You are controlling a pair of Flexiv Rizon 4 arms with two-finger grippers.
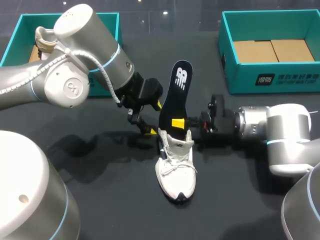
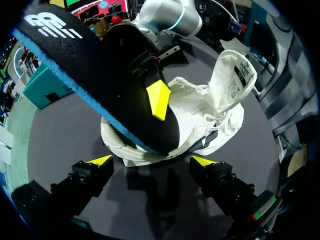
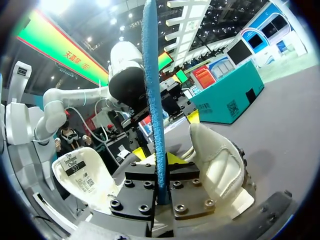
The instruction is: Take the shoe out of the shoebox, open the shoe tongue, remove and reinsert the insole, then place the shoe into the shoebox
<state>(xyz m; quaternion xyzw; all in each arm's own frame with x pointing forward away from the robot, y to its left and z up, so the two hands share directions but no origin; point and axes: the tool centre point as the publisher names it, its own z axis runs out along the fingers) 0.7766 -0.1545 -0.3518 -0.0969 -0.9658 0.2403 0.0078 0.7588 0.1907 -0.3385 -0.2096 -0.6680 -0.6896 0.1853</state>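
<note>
A white shoe stands on the dark bench near its middle, outside both boxes, with its toe pointing toward the near edge and its heel toward the far side. Its tongue is pulled open, so the label on its inner face shows.

A dark insole with a blue edge rises steeply from the shoe's opening. Its lower end is at the opening and its upper end leans toward the far side.

The right claw comes in from the right and is closed on the insole just above the shoe, one yellow-tipped finger pressed to each face. In the right wrist view the insole stands edge-on between its fingers.

The left claw sits just left of the shoe's heel. Its fingers are spread wide with nothing between them, and the shoe lies just ahead of their tips.

Two teal shoeboxes stand along the far side: the left shoebox is partly hidden behind the left arm, and the right shoebox is well apart from the shoe.
</note>
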